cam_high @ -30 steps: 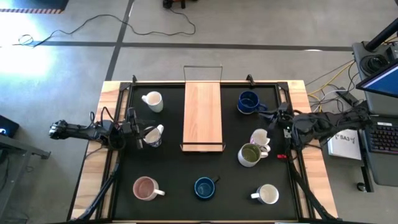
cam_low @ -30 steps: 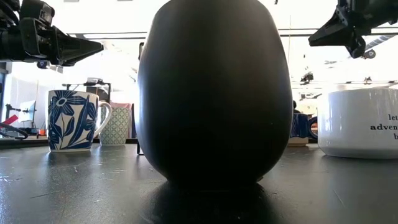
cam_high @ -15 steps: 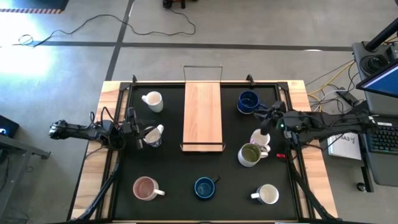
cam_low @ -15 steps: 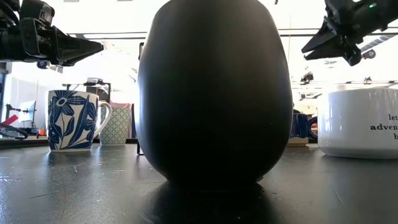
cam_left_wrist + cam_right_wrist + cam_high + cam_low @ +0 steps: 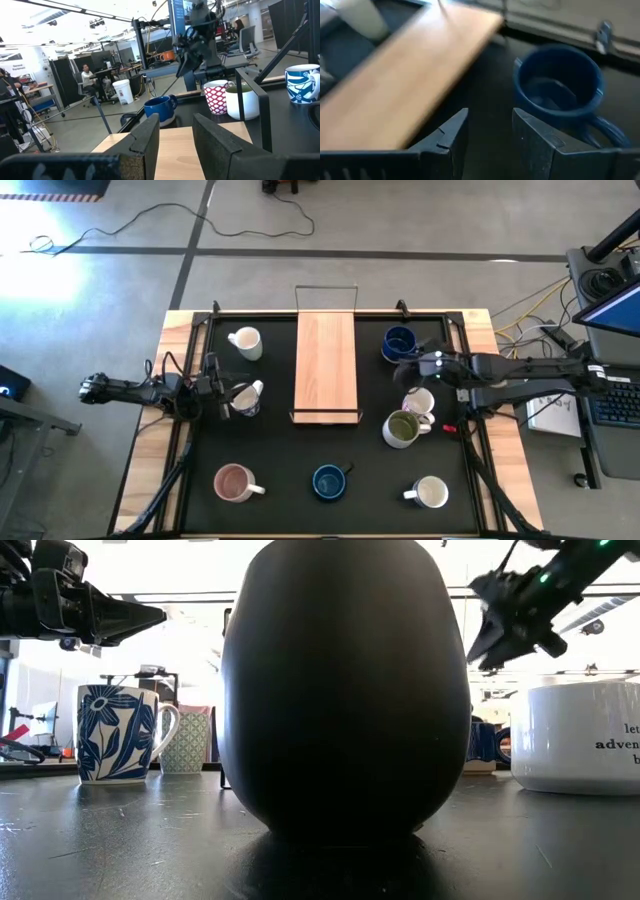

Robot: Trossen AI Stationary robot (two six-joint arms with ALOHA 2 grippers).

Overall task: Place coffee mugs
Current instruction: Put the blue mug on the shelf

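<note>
Several coffee mugs stand on the black mat (image 5: 290,450) around a wooden board (image 5: 326,366). A dark blue mug (image 5: 399,344) stands far right, with a red-patterned one (image 5: 418,401) and an olive one (image 5: 402,429) nearer. My right gripper (image 5: 403,361) hangs open above the mat between the blue and the red-patterned mug. Its wrist view shows the blue mug (image 5: 559,85) just ahead of the open fingers (image 5: 445,137). My left gripper (image 5: 227,396) waits open, raised above the blue-flowered mug (image 5: 118,735) at the left.
A white mug (image 5: 244,341) stands far left. A pink-lined one (image 5: 235,482), a dark blue one (image 5: 329,481) and a white one (image 5: 430,492) stand along the near side. The board has wire ends (image 5: 325,288). A laptop and cables (image 5: 600,330) lie off the right edge.
My right gripper has swung in from the table's right edge toward the left and a little toward the far edge, tipping its fingers downward, and now hangs beside the blue mug. No mug has moved.
</note>
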